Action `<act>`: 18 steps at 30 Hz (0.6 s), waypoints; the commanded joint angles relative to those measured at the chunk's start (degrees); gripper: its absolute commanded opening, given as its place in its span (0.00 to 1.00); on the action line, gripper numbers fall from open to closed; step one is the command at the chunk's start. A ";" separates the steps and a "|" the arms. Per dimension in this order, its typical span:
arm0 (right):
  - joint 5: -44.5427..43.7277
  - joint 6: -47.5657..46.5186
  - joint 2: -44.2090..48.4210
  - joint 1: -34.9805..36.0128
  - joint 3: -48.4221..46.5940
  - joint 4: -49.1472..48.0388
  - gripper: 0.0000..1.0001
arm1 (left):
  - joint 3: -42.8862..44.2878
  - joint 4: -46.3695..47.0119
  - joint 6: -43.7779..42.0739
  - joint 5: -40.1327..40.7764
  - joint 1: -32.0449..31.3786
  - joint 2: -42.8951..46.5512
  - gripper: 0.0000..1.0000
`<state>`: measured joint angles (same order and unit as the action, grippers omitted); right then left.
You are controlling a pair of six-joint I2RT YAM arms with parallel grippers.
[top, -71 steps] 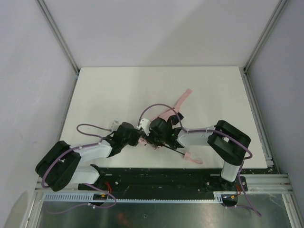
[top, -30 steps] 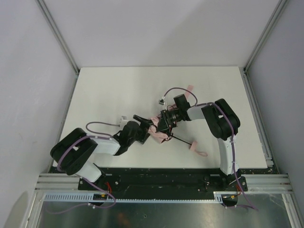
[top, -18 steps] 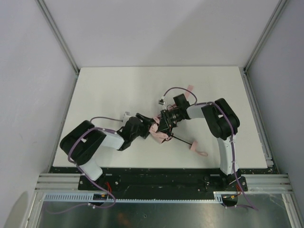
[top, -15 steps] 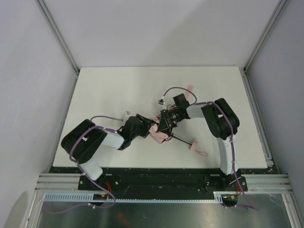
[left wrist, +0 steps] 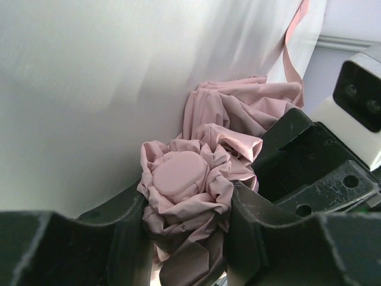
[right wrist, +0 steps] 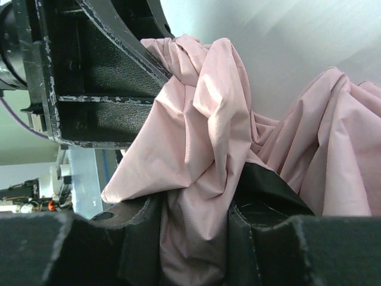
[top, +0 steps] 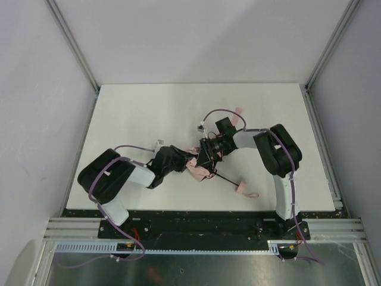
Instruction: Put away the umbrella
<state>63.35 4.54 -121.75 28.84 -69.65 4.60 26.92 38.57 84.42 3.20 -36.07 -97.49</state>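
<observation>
The pale pink umbrella point(top: 195, 168) lies bunched at mid table. Its thin black shaft point(top: 223, 179) runs right to the small pink handle point(top: 241, 188) with its loop strap. My left gripper point(top: 186, 159) comes from the left and is shut on the top end of the bundle, round pink cap point(left wrist: 180, 174) between its fingers point(left wrist: 253, 226). My right gripper point(top: 205, 156) comes from the right and is opening around a fold of the umbrella fabric point(right wrist: 199, 179). The two grippers almost touch. The ribs are hidden under fabric.
A loose pink strap point(top: 237, 114) lies on the white table point(top: 137, 113) behind the right wrist. Grey walls and metal rails point(top: 321, 143) border the table on three sides. Purple cables loop over both arms.
Both arms swung round while their grippers stayed near mid table. The left gripper then slid right onto the end of the bundle. The handle shifted slightly left.
</observation>
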 commanded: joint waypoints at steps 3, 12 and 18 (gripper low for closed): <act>-16.23 2.86 11.34 0.80 2.85 11.08 0.59 | -5.38 -11.29 -5.29 5.72 0.22 0.50 0.00; -34.74 -0.45 35.43 3.82 5.98 14.94 0.95 | -5.35 -17.83 -4.06 5.73 -0.13 3.71 0.00; -65.49 -9.83 49.26 20.04 21.98 -3.00 0.99 | -0.32 -32.17 -2.26 5.02 -0.07 5.11 0.00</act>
<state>22.52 2.87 -77.58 38.63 -56.82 12.16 24.95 30.17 85.71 4.34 -36.53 -91.26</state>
